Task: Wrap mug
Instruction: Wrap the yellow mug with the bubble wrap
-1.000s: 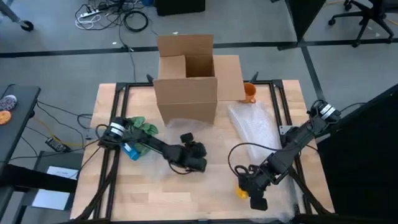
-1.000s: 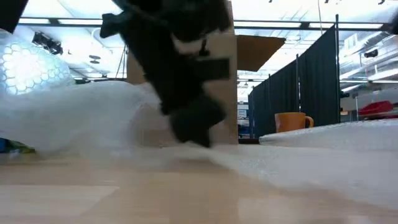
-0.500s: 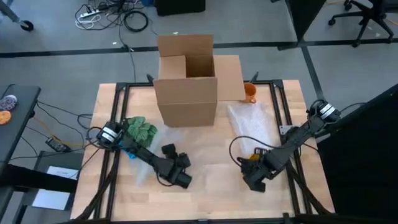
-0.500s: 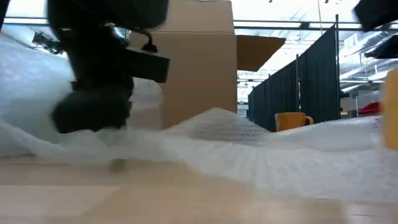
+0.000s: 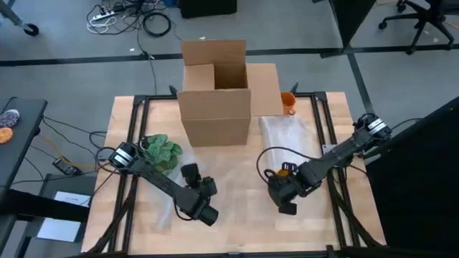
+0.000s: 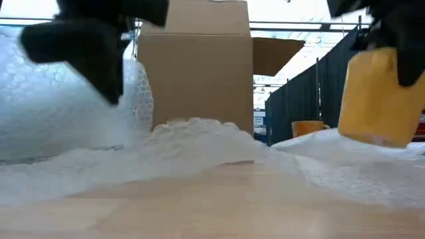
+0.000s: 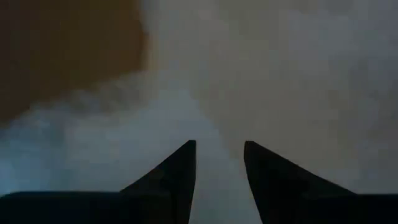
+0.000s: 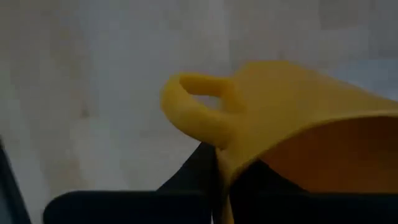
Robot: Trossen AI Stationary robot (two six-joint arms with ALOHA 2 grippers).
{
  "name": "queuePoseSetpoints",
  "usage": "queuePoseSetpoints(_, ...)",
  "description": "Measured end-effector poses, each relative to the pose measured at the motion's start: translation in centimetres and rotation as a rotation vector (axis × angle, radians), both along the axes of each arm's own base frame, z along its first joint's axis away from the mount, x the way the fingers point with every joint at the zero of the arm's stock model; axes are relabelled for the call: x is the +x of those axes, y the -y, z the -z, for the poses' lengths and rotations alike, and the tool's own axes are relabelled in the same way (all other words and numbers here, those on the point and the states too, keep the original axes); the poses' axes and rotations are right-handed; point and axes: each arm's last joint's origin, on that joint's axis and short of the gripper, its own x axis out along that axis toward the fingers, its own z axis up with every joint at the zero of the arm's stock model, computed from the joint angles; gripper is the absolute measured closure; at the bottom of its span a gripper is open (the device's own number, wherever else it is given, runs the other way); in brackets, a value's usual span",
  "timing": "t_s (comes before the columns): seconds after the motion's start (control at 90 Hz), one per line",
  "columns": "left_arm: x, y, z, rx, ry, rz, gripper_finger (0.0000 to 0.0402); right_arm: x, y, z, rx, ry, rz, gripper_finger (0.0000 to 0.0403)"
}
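A yellow mug [image 6: 378, 93] hangs above a sheet of bubble wrap [image 5: 237, 168] spread over the table's middle, with my right gripper [image 8: 224, 168] shut on it. My left gripper [image 5: 206, 215] is near the table's front left, over the wrap's near left part. That part of the wrap [image 6: 60, 113] stands raised under it, and the gripper is open, with nothing between its fingers. The left wrist view is blurred and shows only pale wrap and a brown patch past the fingers. My left gripper is open and empty above the bubble wrap's near left part [image 6: 99, 106]. The wrap rises to the gripper while the rest of the sheet lies on the table. My right gripper has the yellow mug's wall at the rim, right beside the handle [image 8: 199, 112]. One finger [image 8: 196, 171] is outside and the other is inside the mug. The mug is lifted clear of the wrap and tilted.
An open cardboard box [image 5: 215, 100] stands at the table's far middle. An orange mug [image 5: 287, 105] sits to its right at the far edge. A green leafy object [image 5: 161, 150] lies at the left, beside my left arm.
My right gripper has carried the yellow mug from the near right edge toward the table's middle and lifted it over the wrap. My left gripper has moved toward the near left, and the wrap's left part has risen and bunched up with it.
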Motion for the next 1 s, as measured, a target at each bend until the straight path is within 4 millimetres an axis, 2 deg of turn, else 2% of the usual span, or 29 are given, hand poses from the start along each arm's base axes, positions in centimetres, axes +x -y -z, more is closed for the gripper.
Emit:
queuePoseSetpoints(0.133, 1.7, 0.7, -0.8, 0.016, 0.205, 0.039, 0.0280, -0.8, -0.7, 0.0, -0.014, -0.020, 0.003, 0.0403)
queuePoseSetpoints(0.278, 4.3, 1.9, -1.0, -0.029, 0.405, 0.148, 0.0280, -1.6, -0.4, 0.1, -0.130, -0.037, 0.049, 0.0403)
queuePoseSetpoints(0.467, 7.1, 2.9, -1.3, -0.057, 0.552, 0.275, 0.0280, -0.7, 0.6, 0.1, -0.202, 0.040, 0.080, 0.0403)
queuePoseSetpoints(0.589, 7.5, 2.8, -0.5, -0.052, 0.531, 0.293, 0.0280, 0.3, 1.8, 0.9, -0.205, 0.061, 0.076, 0.0403)
queuePoseSetpoints(0.733, 7.8, 2.8, 1.8, -0.028, 0.445, 0.288, 0.0280, 1.0, 3.3, 2.1, -0.212, 0.066, 0.084, 0.0403)
queuePoseSetpoints(0.889, 7.8, 2.5, 4.2, -0.015, 0.354, 0.268, 0.0280, 0.8, 4.8, 2.5, -0.243, 0.002, 0.151, 0.0403)
queuePoseSetpoints(1.0, 7.6, 2.1, 5.6, 0.004, 0.283, 0.235, 0.0280, -0.3, 5.4, 2.6, -0.285, -0.108, 0.216, 0.0403)
